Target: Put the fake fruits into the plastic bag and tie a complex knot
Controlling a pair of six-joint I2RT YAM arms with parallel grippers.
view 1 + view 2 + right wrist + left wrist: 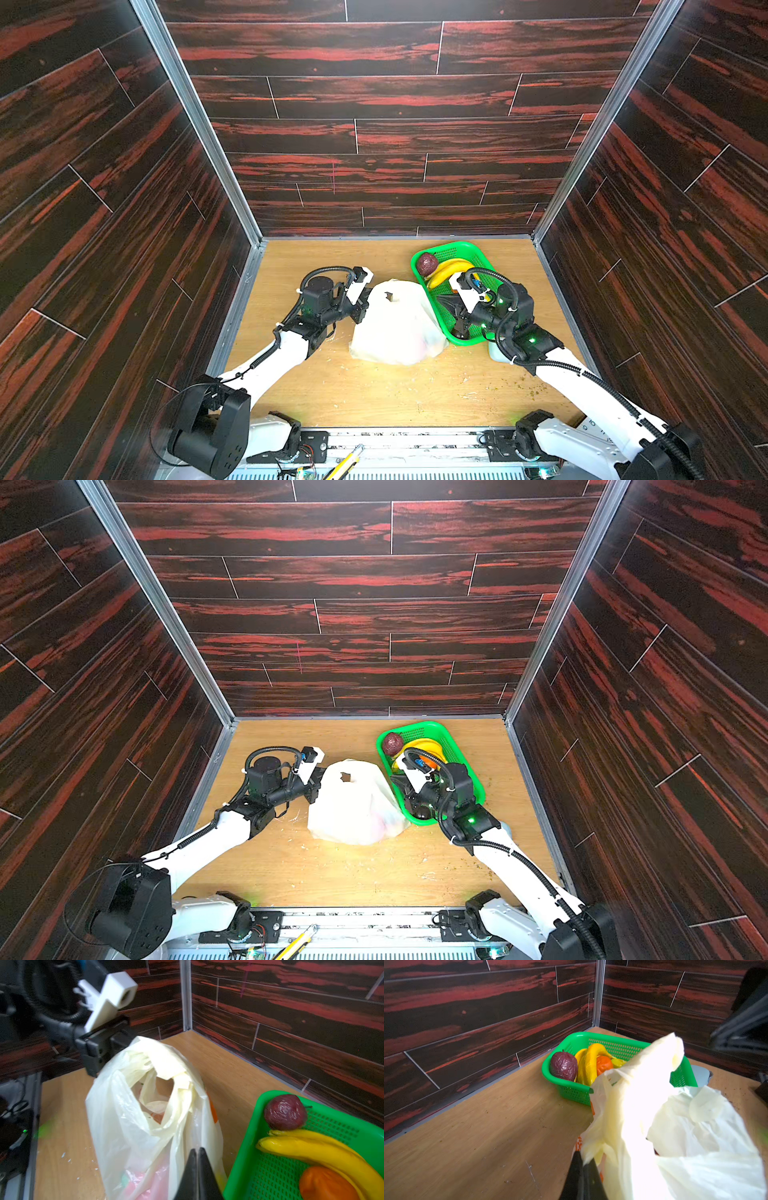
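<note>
The cream-white plastic bag (399, 328) (353, 804) stands in the middle of the wooden table, its mouth gaping (128, 1115). My left gripper (583, 1159) (360, 311) is shut on a fold of the bag's film (675, 1126) at its left upper edge. My right gripper (196, 1149) (441, 299) hovers at the bag's right side, over the basket's near edge, with its fingers together and nothing visibly between them. A pink fruit (145, 1180) shows through the film. Yellow bananas (449, 268) (311, 1151), a dark purple ball (427, 264) (563, 1066) and an orange (324, 1184) (604, 1064) lie in the basket.
The green mesh basket (449, 245) (415, 726) (571, 1088) sits right of the bag, near the back right corner. A pale container (494, 353) is half hidden under my right arm. Dark wood-pattern walls close three sides. A yellow utility knife (345, 461) lies on the front rail.
</note>
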